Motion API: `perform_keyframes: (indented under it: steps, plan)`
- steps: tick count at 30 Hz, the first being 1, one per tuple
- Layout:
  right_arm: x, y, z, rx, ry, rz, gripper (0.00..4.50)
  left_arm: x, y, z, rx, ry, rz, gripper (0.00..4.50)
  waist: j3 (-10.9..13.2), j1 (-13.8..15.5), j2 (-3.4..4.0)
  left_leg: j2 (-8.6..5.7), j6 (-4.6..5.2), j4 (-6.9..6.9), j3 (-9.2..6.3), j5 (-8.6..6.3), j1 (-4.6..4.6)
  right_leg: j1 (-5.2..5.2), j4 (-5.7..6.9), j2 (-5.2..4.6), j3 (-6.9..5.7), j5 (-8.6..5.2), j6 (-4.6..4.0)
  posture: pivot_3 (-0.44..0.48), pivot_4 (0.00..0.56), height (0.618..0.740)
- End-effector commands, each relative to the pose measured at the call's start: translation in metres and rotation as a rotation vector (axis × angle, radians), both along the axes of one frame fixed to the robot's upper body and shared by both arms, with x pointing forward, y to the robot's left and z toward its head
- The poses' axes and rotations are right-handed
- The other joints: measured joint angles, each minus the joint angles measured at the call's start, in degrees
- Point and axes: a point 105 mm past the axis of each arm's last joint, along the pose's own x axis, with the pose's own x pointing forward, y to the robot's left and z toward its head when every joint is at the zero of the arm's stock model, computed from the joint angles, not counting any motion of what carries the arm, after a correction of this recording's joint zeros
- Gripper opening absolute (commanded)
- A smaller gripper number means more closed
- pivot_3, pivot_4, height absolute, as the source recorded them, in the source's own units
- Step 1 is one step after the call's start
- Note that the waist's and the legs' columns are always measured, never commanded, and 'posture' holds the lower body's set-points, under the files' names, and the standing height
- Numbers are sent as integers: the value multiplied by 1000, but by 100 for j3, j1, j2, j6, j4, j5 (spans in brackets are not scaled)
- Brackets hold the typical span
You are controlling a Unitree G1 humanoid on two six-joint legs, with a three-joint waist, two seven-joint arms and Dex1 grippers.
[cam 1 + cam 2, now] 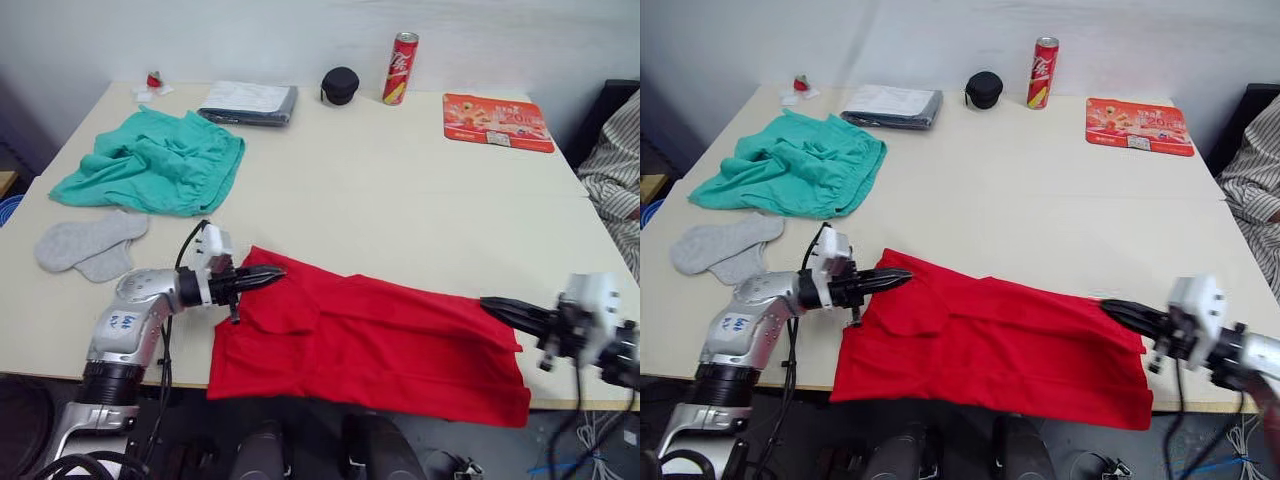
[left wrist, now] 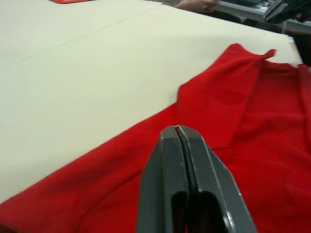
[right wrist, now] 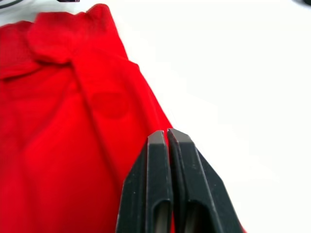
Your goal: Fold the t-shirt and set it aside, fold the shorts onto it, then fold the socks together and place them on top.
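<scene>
The t-shirt (image 1: 370,345) lies spread along the lower edge of the frame, partly over the table (image 1: 400,190) front. The left gripper (image 1: 268,277) (fingers pressed together) rests at its left corner; the right gripper (image 1: 497,305), fingers likewise together, sits at its right edge. The shorts (image 1: 155,162) lie crumpled at upper left, with the socks (image 1: 88,245) just below them.

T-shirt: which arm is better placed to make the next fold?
Probably the left. The left gripper is at the folded-in sleeve end of the t-shirt, fingers shut over the cloth. The right gripper only meets the opposite edge.
</scene>
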Motion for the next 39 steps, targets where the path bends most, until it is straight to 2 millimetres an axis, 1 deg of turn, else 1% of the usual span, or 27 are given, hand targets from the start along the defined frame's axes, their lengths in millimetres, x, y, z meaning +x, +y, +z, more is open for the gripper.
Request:
perform_keyframes:
  steps: [1,3,5,7,8,10,14,18,20,23,25,26,28,31,33,34,36,38,39]
  plan:
    - [15,27,-19,-12,-35,-47,0,8,-10,-4,51,-52,27,46,0,-5,1,-2,0,0,2,0,-3,-3,0,-1,1,-1,1,0,150,740]
    - [18,48,-34,-15,-39,-36,0,9,-17,-14,91,-58,19,46,0,-9,1,-1,0,3,7,0,-5,-4,-2,2,1,-1,2,0,150,740]
    - [17,63,-48,-11,-30,-35,0,12,-22,-22,101,-44,31,46,0,-14,1,-1,0,5,9,1,-6,-4,-1,3,2,-1,3,0,150,740]
    - [19,66,-57,0,-23,-75,0,14,-25,-28,101,-29,49,46,0,-17,1,-1,1,7,9,1,-6,-4,1,3,2,-2,3,0,150,740]
    - [19,62,-62,-14,-18,-103,0,18,-24,-31,96,-16,86,46,0,-19,1,-1,2,7,9,2,-5,-2,2,3,3,-1,4,0,150,740]
    - [20,49,-69,-26,-13,-165,0,25,-20,-38,92,4,164,46,-1,-15,-1,-1,4,10,9,2,-4,-2,4,2,4,-1,5,0,150,740]
    - [18,11,-70,-36,-11,-274,0,30,-9,-53,125,39,248,46,-11,-10,-10,-1,8,10,6,0,16,19,3,0,4,0,6,0,150,740]
    - [12,-42,-75,-60,-3,-406,0,33,2,-62,137,53,301,46,-31,-12,-11,-1,11,8,5,-3,26,27,3,-1,4,2,8,0,150,740]
    - [8,-65,-77,-42,-2,-469,0,34,4,-63,122,63,310,46,-39,-14,-11,0,12,6,5,-4,34,33,3,0,4,2,8,0,150,740]
    - [4,-90,-79,-35,-15,-529,0,33,4,-60,95,52,303,46,-46,-32,-14,2,13,1,5,-4,39,35,3,1,5,2,7,0,150,740]
    - [3,-101,-76,-17,-32,-552,0,34,5,-54,66,29,304,46,-47,-40,-14,2,12,1,6,-4,40,35,4,2,5,2,7,0,150,740]
    - [3,-103,-71,3,-51,-546,0,34,7,-47,32,17,293,46,-47,-42,-14,2,12,1,6,-4,40,35,4,2,5,1,7,0,150,740]
    - [4,-101,-57,48,-93,-514,0,30,8,-33,-51,-15,246,46,-45,-46,-11,2,11,-1,5,-4,38,33,4,2,5,1,7,0,150,740]
    - [5,-81,-29,95,-161,-399,0,17,9,-13,-117,-51,128,46,-32,-62,10,3,5,-2,5,0,18,14,4,2,5,1,6,0,150,740]
    - [6,-62,-17,98,-184,-314,0,12,9,-11,-99,-53,81,46,-27,-71,18,2,3,-2,6,1,13,9,4,2,5,1,6,0,150,740]
    - [6,-53,-14,103,-187,-283,0,11,10,-11,-85,-54,68,46,-27,-75,18,3,2,-2,6,2,13,8,5,2,5,1,6,0,150,740]
    - [5,-34,-17,88,-170,-218,0,10,9,-17,-45,-56,51,46,-27,-65,18,3,1,-3,4,2,14,10,4,2,4,1,6,0,150,740]
    - [6,-16,-34,39,-124,-172,0,11,12,-34,27,-37,69,46,-27,-54,18,2,2,-3,3,1,15,12,3,1,3,1,6,0,150,740]
    - [8,-12,-41,20,-108,-169,0,11,13,-42,56,-30,83,46,-28,-42,17,1,3,-3,3,0,14,11,2,0,4,1,6,0,150,740]
